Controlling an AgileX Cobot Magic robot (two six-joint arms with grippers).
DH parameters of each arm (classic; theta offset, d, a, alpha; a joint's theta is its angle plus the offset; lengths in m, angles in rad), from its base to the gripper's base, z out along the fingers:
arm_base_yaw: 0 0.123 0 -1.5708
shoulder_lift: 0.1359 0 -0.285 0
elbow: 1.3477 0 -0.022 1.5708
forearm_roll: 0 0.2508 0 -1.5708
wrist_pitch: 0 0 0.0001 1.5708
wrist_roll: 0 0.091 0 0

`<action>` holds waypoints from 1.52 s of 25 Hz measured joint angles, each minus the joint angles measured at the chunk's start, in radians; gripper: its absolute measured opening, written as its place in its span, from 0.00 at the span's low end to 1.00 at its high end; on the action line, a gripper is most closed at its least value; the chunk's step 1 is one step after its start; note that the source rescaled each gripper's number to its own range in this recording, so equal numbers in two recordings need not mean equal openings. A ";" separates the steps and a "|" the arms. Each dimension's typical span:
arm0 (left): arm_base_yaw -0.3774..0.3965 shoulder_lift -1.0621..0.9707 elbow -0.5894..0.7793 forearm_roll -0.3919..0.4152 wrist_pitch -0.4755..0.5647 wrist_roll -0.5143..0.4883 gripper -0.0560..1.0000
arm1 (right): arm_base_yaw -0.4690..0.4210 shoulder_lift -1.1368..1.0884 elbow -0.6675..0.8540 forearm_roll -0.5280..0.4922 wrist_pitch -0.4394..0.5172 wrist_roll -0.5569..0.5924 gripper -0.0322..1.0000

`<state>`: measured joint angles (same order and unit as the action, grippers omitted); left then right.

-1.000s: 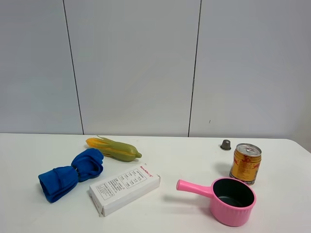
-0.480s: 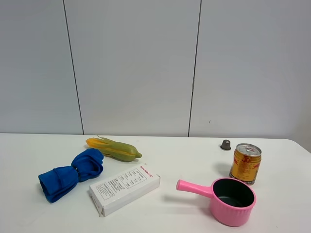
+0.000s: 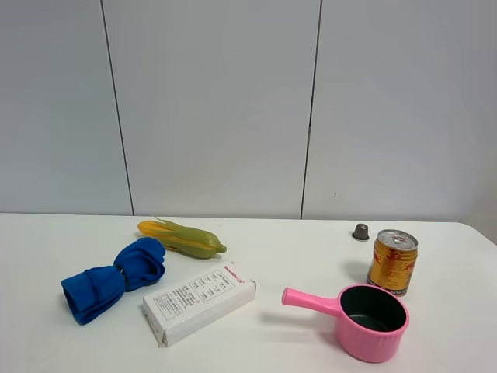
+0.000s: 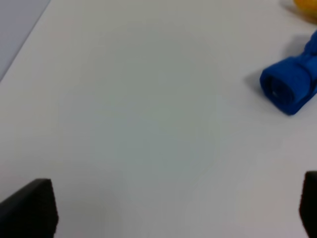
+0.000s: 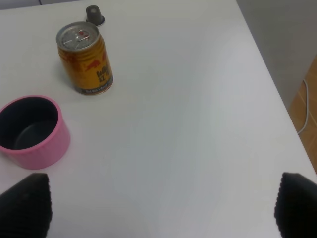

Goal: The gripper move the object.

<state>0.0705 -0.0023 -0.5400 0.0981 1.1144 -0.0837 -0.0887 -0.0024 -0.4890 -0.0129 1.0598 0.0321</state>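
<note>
The bright blue cloth (image 3: pixel 113 280), rolled and cinched in the middle, lies on the white table at the left, to the left of the corn cob (image 3: pixel 182 238) and the white box (image 3: pixel 199 301). In the left wrist view one rolled end of the cloth (image 4: pixel 289 90) shows far from my left gripper (image 4: pixel 168 213), whose black fingertips (image 4: pixel 27 210) stand wide apart, open and empty over bare table. My right gripper (image 5: pixel 158 208) is also open and empty, its fingertips (image 5: pixel 24 206) high above the table. Neither arm shows in the exterior high view.
A pink saucepan (image 3: pixel 371 320) with its handle pointing left stands at the front right, also in the right wrist view (image 5: pixel 30 131). A gold drink can (image 3: pixel 392 261) and a small grey cap (image 3: pixel 360 231) stand behind it. The table's right edge (image 5: pixel 277 94) is close.
</note>
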 joint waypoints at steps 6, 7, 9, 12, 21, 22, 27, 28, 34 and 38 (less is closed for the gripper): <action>0.000 -0.002 0.032 -0.037 -0.047 0.022 1.00 | 0.000 0.000 0.000 0.000 0.000 0.000 1.00; 0.000 -0.002 0.033 -0.048 -0.050 0.032 1.00 | 0.000 0.000 0.000 0.000 0.000 0.000 1.00; 0.000 -0.002 0.033 -0.063 -0.051 0.048 1.00 | 0.000 0.000 0.000 0.000 0.000 0.000 1.00; 0.000 -0.002 0.033 -0.068 -0.051 0.053 1.00 | 0.000 0.000 0.000 0.000 0.000 0.000 1.00; 0.000 -0.002 0.033 -0.073 -0.052 0.061 1.00 | 0.000 0.000 0.000 0.000 0.000 0.000 1.00; 0.000 -0.002 0.033 -0.073 -0.052 0.062 1.00 | 0.000 0.000 0.000 0.000 0.000 0.000 1.00; 0.000 -0.002 0.033 -0.073 -0.052 0.062 1.00 | 0.000 0.000 0.000 0.000 0.000 0.000 1.00; 0.000 -0.002 0.033 -0.073 -0.052 0.062 1.00 | 0.000 0.000 0.000 0.000 0.000 0.000 1.00; 0.000 -0.002 0.033 -0.073 -0.053 0.063 1.00 | 0.000 0.000 0.000 0.000 0.000 0.000 1.00; 0.000 -0.002 0.033 -0.073 -0.053 0.063 1.00 | 0.000 0.000 0.000 0.000 0.000 0.000 1.00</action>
<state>0.0705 -0.0043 -0.5071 0.0254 1.0614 -0.0202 -0.0887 -0.0024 -0.4890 -0.0129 1.0598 0.0321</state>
